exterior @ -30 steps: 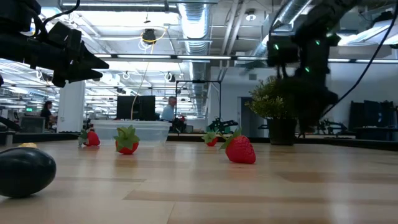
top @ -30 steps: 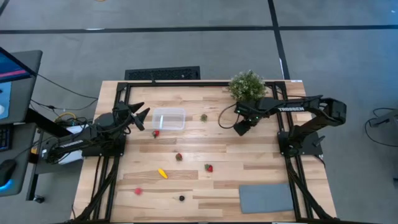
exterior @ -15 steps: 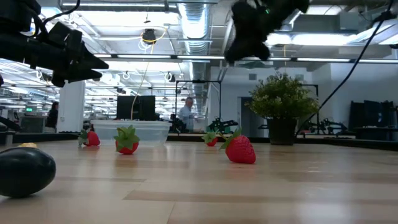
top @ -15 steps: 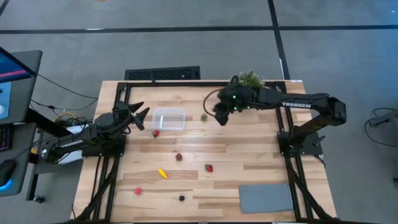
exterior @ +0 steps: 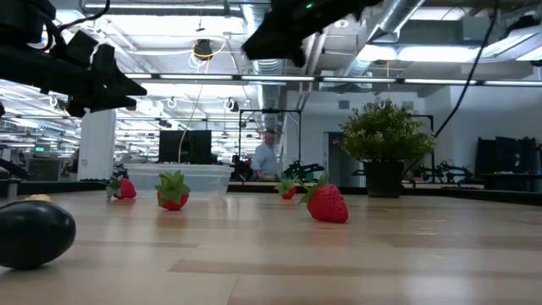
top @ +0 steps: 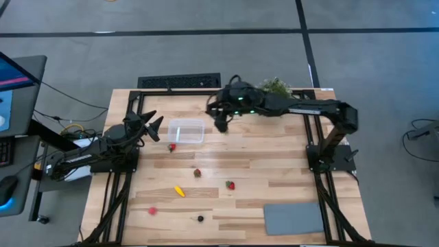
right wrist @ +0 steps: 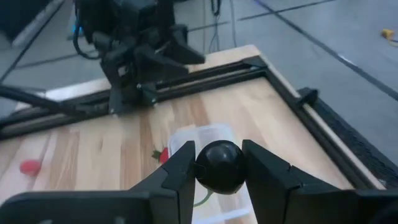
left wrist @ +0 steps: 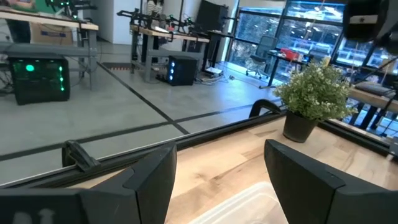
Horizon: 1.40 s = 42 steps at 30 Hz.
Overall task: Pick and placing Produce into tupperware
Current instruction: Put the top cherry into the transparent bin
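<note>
While clamped between right gripper (right wrist: 219, 171) fingers, round dark berry (right wrist: 220, 165), no long axis.

bright overhead light, perhaps slight blur

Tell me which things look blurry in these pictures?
Low view: the dark round piece closest to the camera looks soft, and the right gripper is smeared overhead. Right wrist view: the dark berry between its fingers looks sharp, with the tupperware beyond.
</note>
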Each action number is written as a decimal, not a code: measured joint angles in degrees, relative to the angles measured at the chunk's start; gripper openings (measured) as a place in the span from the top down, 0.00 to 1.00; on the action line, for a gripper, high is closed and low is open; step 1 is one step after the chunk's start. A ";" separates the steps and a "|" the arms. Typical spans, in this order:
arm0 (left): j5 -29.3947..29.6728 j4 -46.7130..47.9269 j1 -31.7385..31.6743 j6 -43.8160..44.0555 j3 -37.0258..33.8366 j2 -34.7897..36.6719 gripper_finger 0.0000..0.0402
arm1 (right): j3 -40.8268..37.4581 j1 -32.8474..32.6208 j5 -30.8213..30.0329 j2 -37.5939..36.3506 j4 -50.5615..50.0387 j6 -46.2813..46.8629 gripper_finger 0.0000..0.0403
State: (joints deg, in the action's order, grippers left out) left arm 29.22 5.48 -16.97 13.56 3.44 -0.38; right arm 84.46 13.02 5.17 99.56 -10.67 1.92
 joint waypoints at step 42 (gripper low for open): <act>-0.38 0.01 0.02 -0.94 0.00 0.00 0.41 | 21.60 -1.07 5.03 33.03 -12.47 6.04 0.59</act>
State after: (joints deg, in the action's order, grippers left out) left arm 28.84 5.49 -16.95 12.62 3.44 -0.38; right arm 106.06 11.95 10.20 132.60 -23.14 7.97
